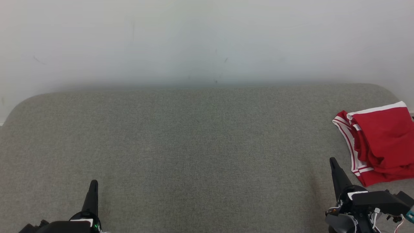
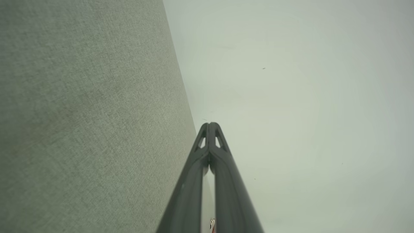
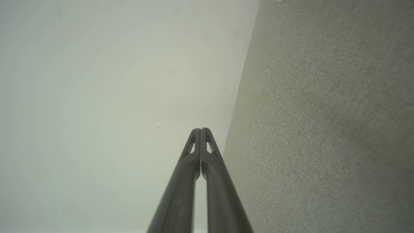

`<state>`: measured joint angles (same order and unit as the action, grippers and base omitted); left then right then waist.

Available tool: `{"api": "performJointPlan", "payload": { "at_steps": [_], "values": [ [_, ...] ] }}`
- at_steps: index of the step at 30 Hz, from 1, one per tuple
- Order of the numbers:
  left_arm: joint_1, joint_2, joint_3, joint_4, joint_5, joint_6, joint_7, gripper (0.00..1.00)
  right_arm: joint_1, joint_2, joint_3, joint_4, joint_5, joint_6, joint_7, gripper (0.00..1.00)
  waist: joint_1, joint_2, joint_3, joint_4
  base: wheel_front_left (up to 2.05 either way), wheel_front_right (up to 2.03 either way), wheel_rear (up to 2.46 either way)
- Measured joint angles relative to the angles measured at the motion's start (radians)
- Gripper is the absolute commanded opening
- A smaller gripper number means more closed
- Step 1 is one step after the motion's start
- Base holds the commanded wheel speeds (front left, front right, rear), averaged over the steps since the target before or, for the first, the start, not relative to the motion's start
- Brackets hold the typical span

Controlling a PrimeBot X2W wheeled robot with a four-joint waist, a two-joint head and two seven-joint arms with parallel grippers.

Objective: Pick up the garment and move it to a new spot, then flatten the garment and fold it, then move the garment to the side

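Note:
A red garment [image 1: 380, 139] with white stripes and white trim lies folded at the far right of the grey fabric surface [image 1: 194, 145]. My right gripper [image 1: 332, 160] stands just left of it near the front edge, shut and empty, its tips [image 3: 201, 130] pressed together in the right wrist view. At the lower left my left gripper [image 1: 93, 183] is also shut on nothing, far from the garment; the left wrist view shows its tips [image 2: 210, 124] closed against each other.
A pale wall [image 1: 207, 38] rises behind the grey surface, whose back corners are rounded. The garment lies close to the surface's right edge [image 1: 404, 100].

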<state>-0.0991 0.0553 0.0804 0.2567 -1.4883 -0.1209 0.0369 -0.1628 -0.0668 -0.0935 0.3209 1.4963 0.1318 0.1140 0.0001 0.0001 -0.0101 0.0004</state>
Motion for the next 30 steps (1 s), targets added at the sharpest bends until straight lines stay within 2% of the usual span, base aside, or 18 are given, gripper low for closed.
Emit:
{"api": "performJointPlan", "payload": {
  "at_steps": [18,30],
  "values": [
    [-0.028,0.0,0.022,0.012,-0.122,-0.008,0.029,0.0,-0.036,0.008,-0.026,0.017,0.108,0.0,0.037,0.0,-0.0002,0.0,0.017,0.0,0.0,0.0,0.0],
    [-0.03,-0.001,0.024,0.012,-0.123,-0.009,0.031,0.0,-0.037,0.01,-0.029,0.018,0.112,0.0,0.037,0.0,-0.0002,0.0,0.017,0.0,0.0,0.0,0.0]
  ]
}}
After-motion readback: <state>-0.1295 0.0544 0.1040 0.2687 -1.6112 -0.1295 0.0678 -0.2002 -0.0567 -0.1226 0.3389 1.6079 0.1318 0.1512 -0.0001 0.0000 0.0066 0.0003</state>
